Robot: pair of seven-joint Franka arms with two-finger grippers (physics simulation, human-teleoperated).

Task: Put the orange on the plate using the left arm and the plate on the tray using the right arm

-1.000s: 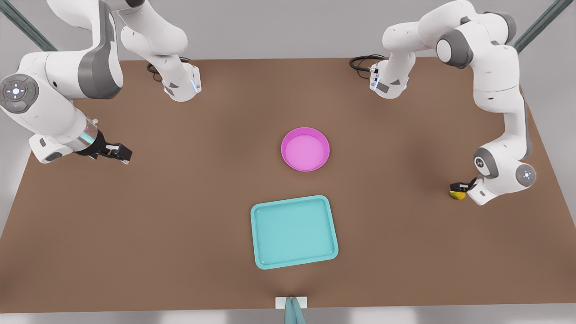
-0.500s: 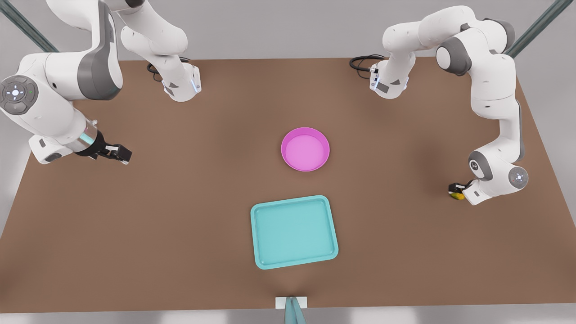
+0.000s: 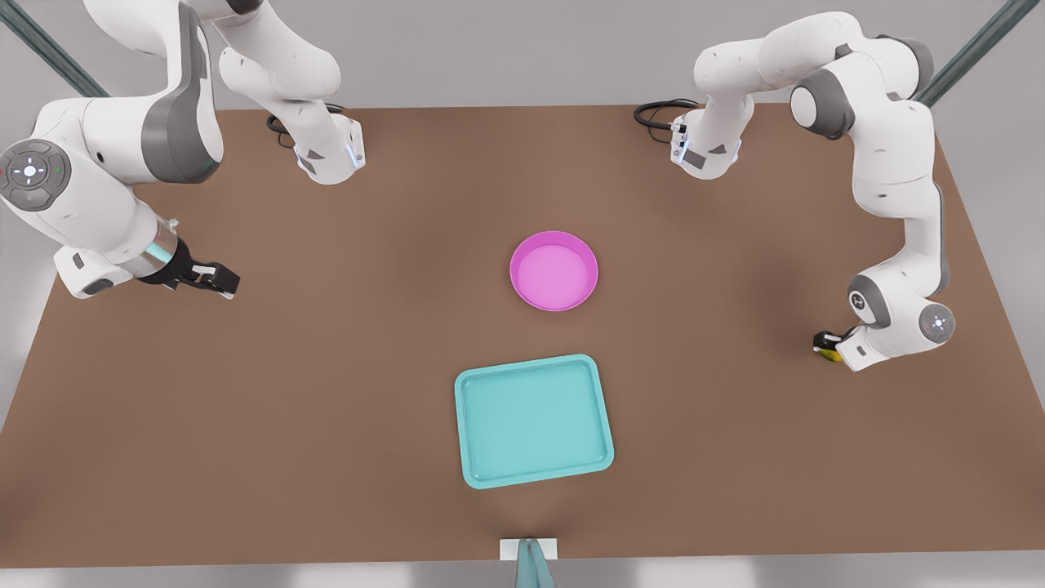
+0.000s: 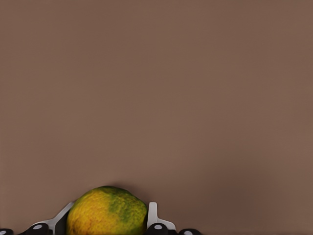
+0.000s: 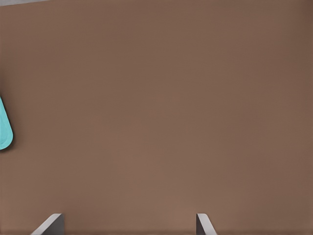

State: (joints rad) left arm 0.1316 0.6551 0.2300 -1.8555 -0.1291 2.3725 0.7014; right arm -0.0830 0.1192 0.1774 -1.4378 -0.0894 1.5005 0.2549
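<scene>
1. Left end effector low over the desk, far out at the front view's right; fingers either side of the orange, close against it or touching. Whether the grip has closed fully on the fruit: cannot tell.
2. Orange down at desk level, yellow with green patches, mostly hidden under the black end effector in the front view. Well apart from plate and tray.
3. Right end effector at the front view's left, held above the desk, fingers spread wide with nothing between them; in the right wrist view, two finger tips far apart over bare brown surface. Arm waiting.
4. Plate pink, round, upright on the desk near the centre, nothing in it.
5. Tray teal, rectangular, flat on the desk just nearer the camera than the plate, a gap of bare desk between them. One rounded corner of the tray at the edge of the right wrist view.
</scene>
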